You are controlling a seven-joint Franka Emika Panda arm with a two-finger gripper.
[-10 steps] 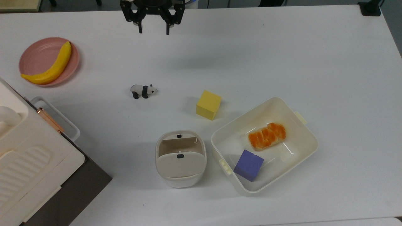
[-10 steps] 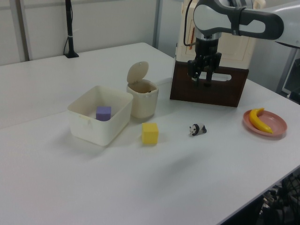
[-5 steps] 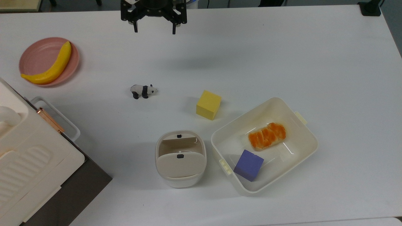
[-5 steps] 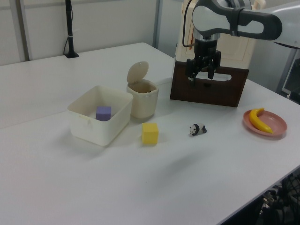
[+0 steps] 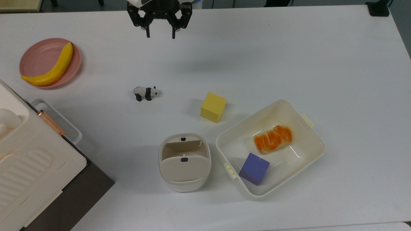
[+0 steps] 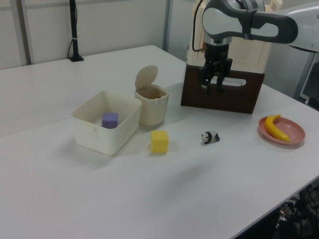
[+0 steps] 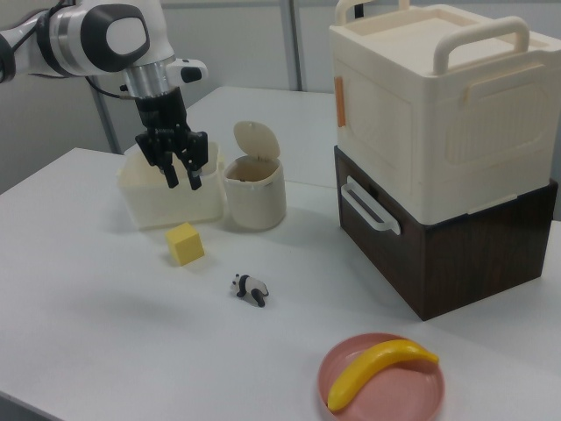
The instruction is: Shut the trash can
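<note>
Gripper hangs above the desk at the top edge of the top view, a little left of centre, fingers apart and pointing down, holding nothing; in the left view it sits in front of the dark brown base of the big appliance, and in the right view it is at upper left, in front of the white tub. Trash can stands on the desk in the lower middle of the top view, well apart from the gripper; its beige lid is tipped up on the hinge, mouth open, small black button visible on the lid. In the left view the trash can is at centre with the lid raised upright; in the right view it is just right of the tub. White tub sits just beside the can on the top view's right, holding an orange bread piece and a purple cube. Yellow cube lies above and between can and tub in the top view. Toy panda lies on bare desk left of centre. Pink plate with a banana on it sits at upper left. Cream appliance on a brown base occupies the lower left corner.
</note>
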